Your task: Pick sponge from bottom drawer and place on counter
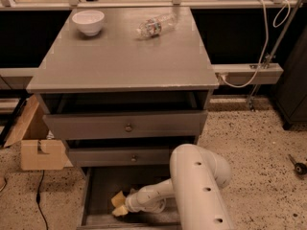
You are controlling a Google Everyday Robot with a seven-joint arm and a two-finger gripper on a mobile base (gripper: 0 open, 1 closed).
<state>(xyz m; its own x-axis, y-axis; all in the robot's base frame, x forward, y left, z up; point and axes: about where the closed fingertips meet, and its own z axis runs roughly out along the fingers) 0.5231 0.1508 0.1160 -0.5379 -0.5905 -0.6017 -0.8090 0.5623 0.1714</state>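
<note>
The gripper (pixel 123 206) reaches low into the open bottom drawer (pixel 102 186), meeting the sponge (pixel 116 198) on its floor for lifting to the counter (pixel 124 61) above; whether it has a grip cannot be told.

Dim, warm light from above on a grey drawer cabinet, with the lower parts sunk in shadow.
The surface (pixel 120 61) is the brightest broad area, and the white bowl (pixel 88 21) and the plastic bottle (pixel 154 26) catch small highlights. Deep shadow fills the recesses under its overhang. The bottom drawer (pixel 100 186) has a murky floor, and the gripper (pixel 121 206), low inside it towards the left, shows clearly, pale against the dark. The white arm (pixel 199 186) is evenly lit.
</note>
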